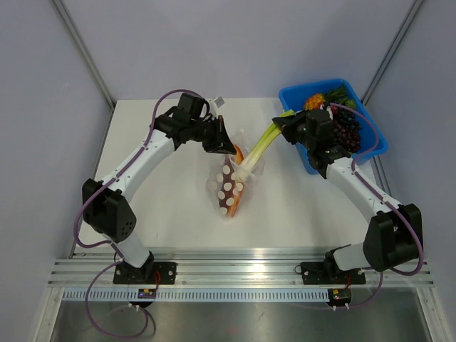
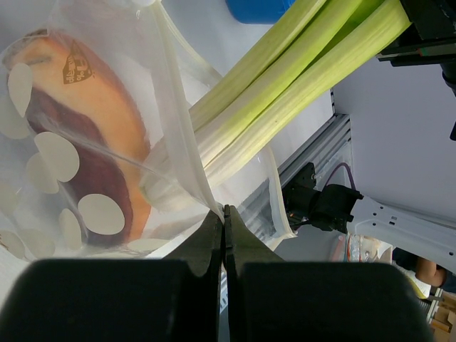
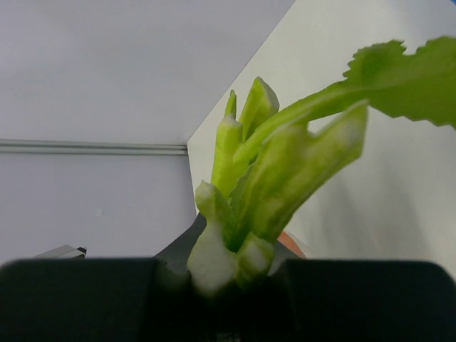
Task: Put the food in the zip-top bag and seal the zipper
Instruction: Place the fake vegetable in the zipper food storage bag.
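Observation:
The clear zip-top bag (image 1: 229, 187) with white dots lies mid-table, its mouth toward the far side. Inside it lies the orange and dark red piece of food (image 2: 92, 128). My left gripper (image 2: 225, 214) is shut on the bag's mouth edge (image 1: 226, 146), holding it up. The leek (image 1: 260, 146) slants from upper right down into the mouth, and its white end (image 2: 171, 182) is inside the plastic. My right gripper (image 3: 231, 274) is shut on the leek's green leafy end (image 3: 285, 164). The zipper strip (image 2: 279, 203) shows along the mouth's loose edge, unpressed.
A blue plastic bin (image 1: 370, 146) stands at the back right, just behind the right arm. It holds dark purple grapes (image 1: 347, 130) and an orange and green item (image 1: 317, 100). The aluminium rail (image 1: 242, 267) runs along the near edge.

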You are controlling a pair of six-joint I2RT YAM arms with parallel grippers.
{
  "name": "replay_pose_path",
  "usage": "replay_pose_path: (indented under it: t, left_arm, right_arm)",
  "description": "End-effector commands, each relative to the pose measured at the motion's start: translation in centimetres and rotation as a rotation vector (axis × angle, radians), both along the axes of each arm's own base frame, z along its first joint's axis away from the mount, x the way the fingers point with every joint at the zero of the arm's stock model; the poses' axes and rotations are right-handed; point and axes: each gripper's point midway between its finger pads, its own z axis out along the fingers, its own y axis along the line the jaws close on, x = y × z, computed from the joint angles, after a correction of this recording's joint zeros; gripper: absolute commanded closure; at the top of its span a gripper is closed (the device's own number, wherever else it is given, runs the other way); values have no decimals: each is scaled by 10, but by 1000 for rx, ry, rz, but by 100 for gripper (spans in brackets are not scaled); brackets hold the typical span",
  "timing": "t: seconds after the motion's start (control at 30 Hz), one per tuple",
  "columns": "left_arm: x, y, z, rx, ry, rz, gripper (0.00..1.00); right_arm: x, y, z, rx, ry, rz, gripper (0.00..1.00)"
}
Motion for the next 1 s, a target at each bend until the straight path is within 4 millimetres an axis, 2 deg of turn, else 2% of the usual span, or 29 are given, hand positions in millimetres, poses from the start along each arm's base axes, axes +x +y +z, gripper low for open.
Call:
replay_pose_path:
  t: [0.0, 0.17, 0.27, 0.3, 0.37, 0.4, 0.53, 0.63, 0.73, 0.97]
  left_arm:
    - [2, -9, 9, -44, -36, -32, 100]
    - [3, -11, 12, -50, -40, -37, 100]
    - [4, -13, 14, -51, -43, -41, 100]
    - [4, -14, 15, -50, -44, -41, 100]
    - [4, -14, 14, -50, -44, -43, 100]
    - [5, -15, 14, -54, -42, -43, 100]
    - [3, -21, 13, -60, -35, -54, 100]
    - [1, -24, 14, -61, -41, -59, 100]
    - [0, -24, 14, -58, -43, -58, 100]
    - [-3, -20, 11, -42, -46, -46, 100]
  right_arm:
    - [5, 14, 41, 86, -92, 46, 100]
    - [5, 19, 28, 81, -63, 61, 100]
    - [-4, 27, 3, 68, -17, 85, 100]
    - [-10, 28, -15, 58, 19, 91, 100]
    - [-17, 35, -35, 42, 55, 110, 100]
    - [-25, 42, -51, 21, 85, 125, 100]
    - [-46, 75, -85, -69, 146, 205, 100]
    - [-55, 95, -98, -101, 163, 256, 100]
    - [-56, 102, -97, -136, 149, 265, 100]
    - [-55, 109, -58, -179, 51, 286, 100]
